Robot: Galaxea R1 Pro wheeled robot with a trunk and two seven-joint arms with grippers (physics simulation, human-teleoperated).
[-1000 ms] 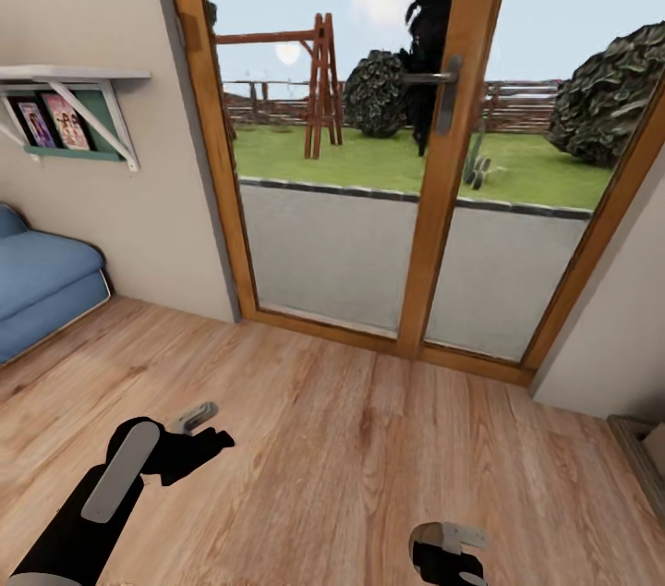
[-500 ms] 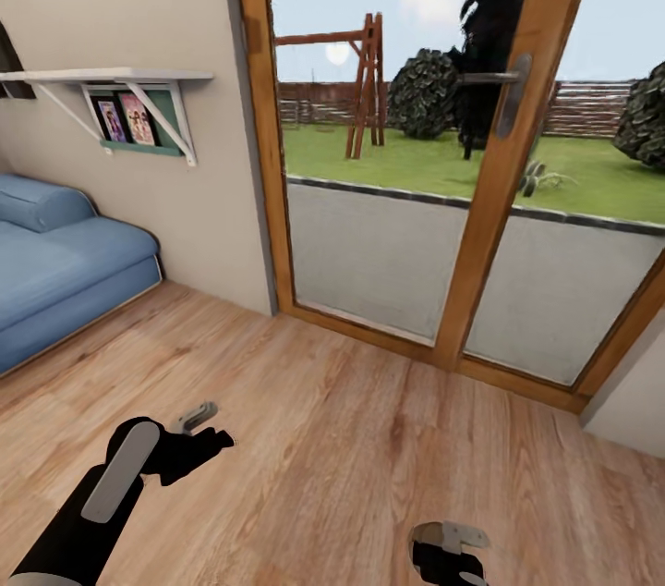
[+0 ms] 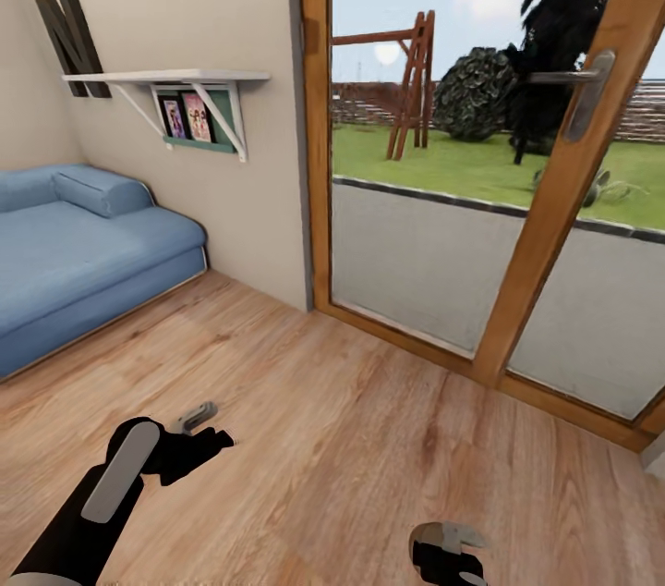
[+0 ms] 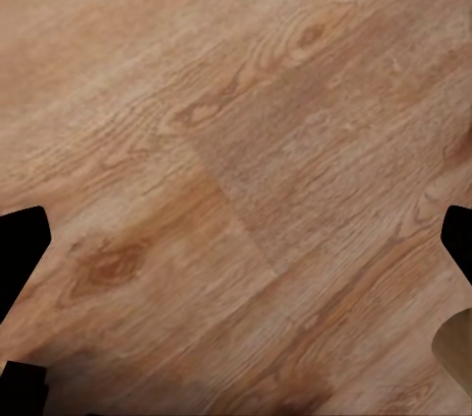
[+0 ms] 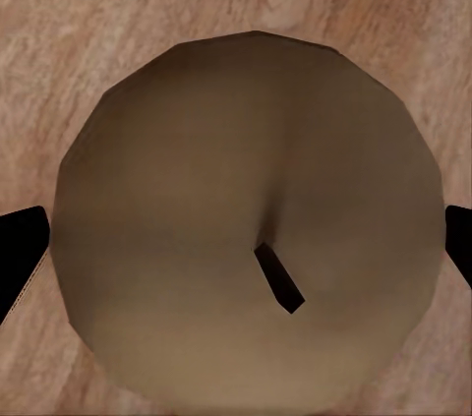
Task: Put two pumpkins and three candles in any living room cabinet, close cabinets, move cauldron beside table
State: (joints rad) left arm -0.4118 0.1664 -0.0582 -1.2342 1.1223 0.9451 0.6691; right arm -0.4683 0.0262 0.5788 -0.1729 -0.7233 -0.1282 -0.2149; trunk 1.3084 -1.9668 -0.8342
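**In transit: right gripper carrying candle**

Left gripper [image 3: 189,424] hangs over bare wood floor [image 3: 351,438], fingers apart, holding nothing. Sofa [image 3: 74,244] lies beyond it, to its left. Right gripper [image 3: 448,549] is clamped on a candle [image 5: 246,219], wick facing its wrist camera. Glass door [image 3: 489,179] stands ahead.

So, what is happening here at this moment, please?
The robot is in transit across the wooden floor, facing a glass patio door with a blue sofa to its left. The right gripper holds a tan candle, seen end-on with its wick. The left gripper is open and holds nothing.
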